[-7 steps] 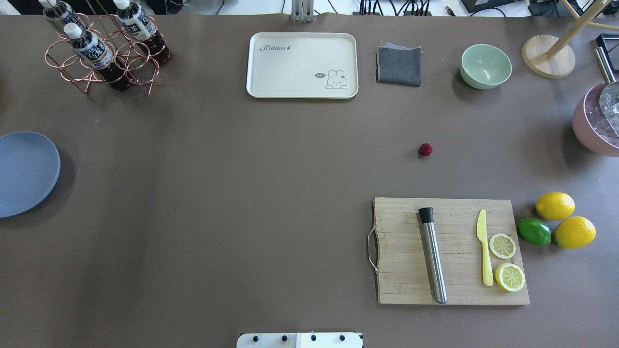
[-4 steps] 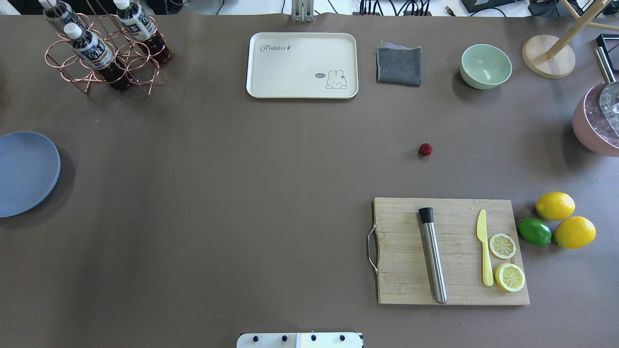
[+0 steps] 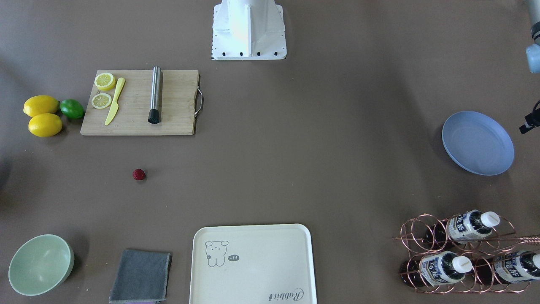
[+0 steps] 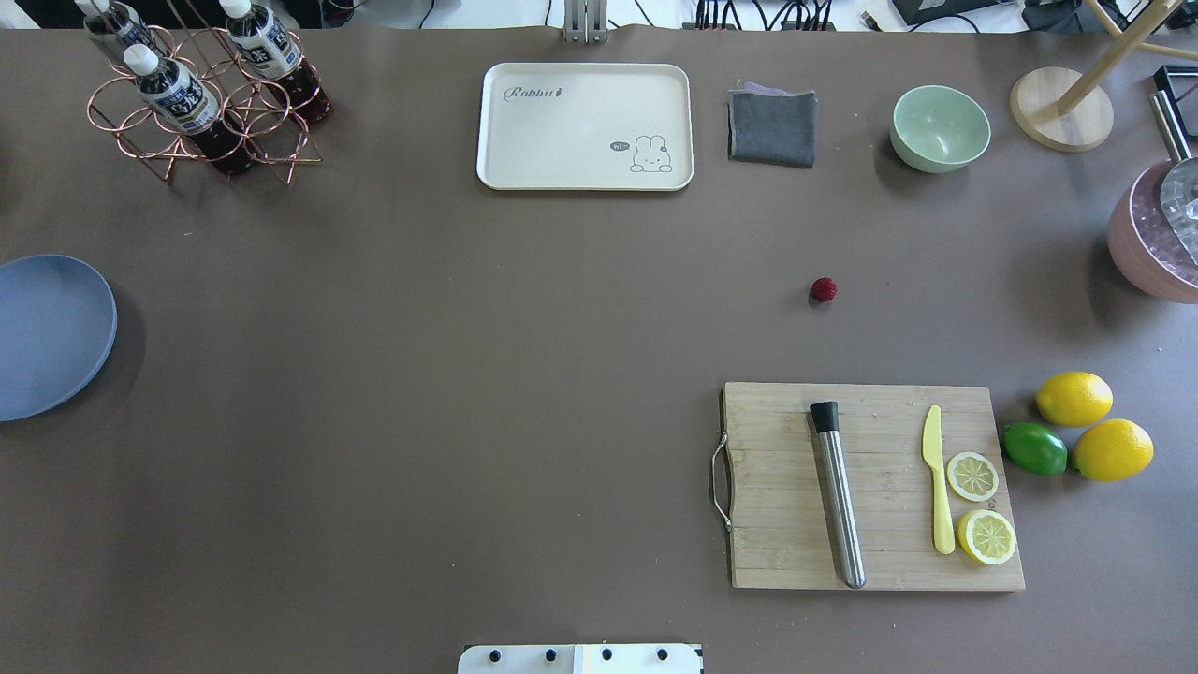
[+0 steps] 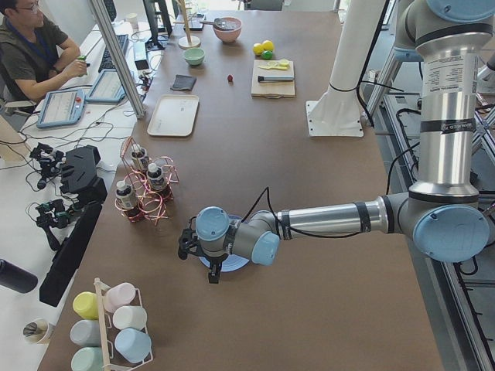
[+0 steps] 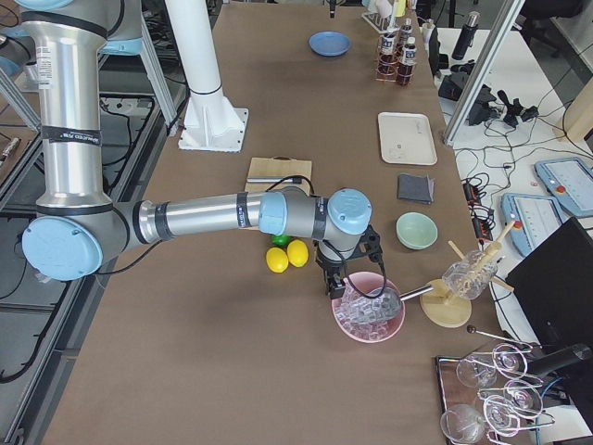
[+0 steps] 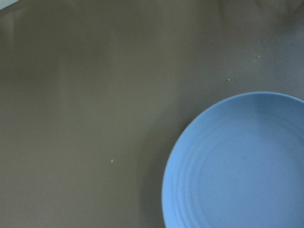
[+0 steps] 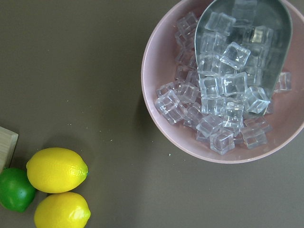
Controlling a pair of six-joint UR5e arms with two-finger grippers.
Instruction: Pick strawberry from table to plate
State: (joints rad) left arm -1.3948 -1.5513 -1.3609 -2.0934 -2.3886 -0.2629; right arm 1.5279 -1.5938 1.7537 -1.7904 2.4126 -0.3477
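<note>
Lying alone on the table [image 4: 468, 374], the strawberry [image 4: 824, 289] sits right of centre in the overhead view, apart from everything else. Taking the berry as the dial's centre in that view, the wooden cutting board [image 4: 777, 487] lies at 6 o'clock, near but not touching, and carries a steel muddler [image 4: 838, 496], a yellow knife [image 4: 936, 477] and two lemon halves [image 4: 978, 505]. Two whole lemons [image 4: 1073, 398] and a lime [image 4: 1034, 448] cluster at 4 o'clock. A pale green bowl [image 4: 939, 140] stands at 1 o'clock, a folded grey cloth [image 4: 772, 126] at 11 o'clock and a cream tray [image 4: 580, 122] at 10 o'clock. The blue plate [image 4: 47, 337] is at 9 o'clock, well apart at the table's left edge, with a copper bottle rack [image 4: 201, 112] beyond it at the far corner. The left gripper [image 5: 209, 267] hangs over the plate, hiding part of it in the left side view. The right gripper [image 6: 335, 283] hangs over a pink bowl [image 4: 1128, 243] of ice cubes holding a metal scoop [image 8: 280, 28]. Whether either gripper's fingers are spread or pressed together cannot be told.
</note>
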